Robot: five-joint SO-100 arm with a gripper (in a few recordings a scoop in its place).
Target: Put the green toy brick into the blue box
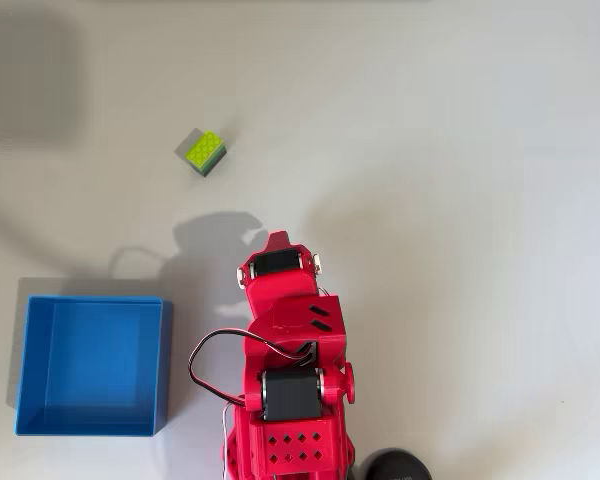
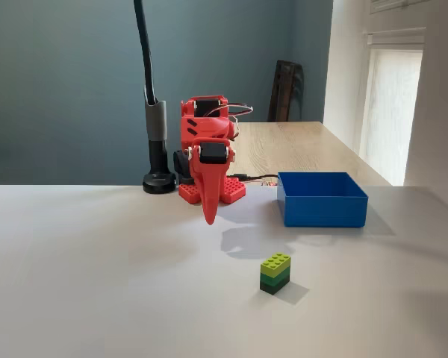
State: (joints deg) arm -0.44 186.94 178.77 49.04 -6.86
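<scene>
So the red arm is folded up with its hand pointing down above the bench, and the jaws look pressed together into one point with nothing in them, so I'd call it clenched and empty. The brick sits alone on the bench, well apart from the hand, and in the overhead view it's turned at an angle, not square to the arm. The box is off to the left of the arm base in that view, also well apart from the brick, and it looks empty. Biggest risk as I see it: the hand has to spread before it comes down, and if it doesn't spread enough or comes down off-centre, one finger lands on the studs and just shoves or tips the brick. The rotated pose makes that worse, since gripping across corners instead of flat sides would probably let it twist out or squirt away on the smooth bench. It's also a small thing, so a shallow pinch near the top could drop it mid-carry. On the way over, carrying too low might clip the box wall, and releasing early would land it on the rim or outside. There's a black lamp post beside the base, but it looks out of the way.
</scene>
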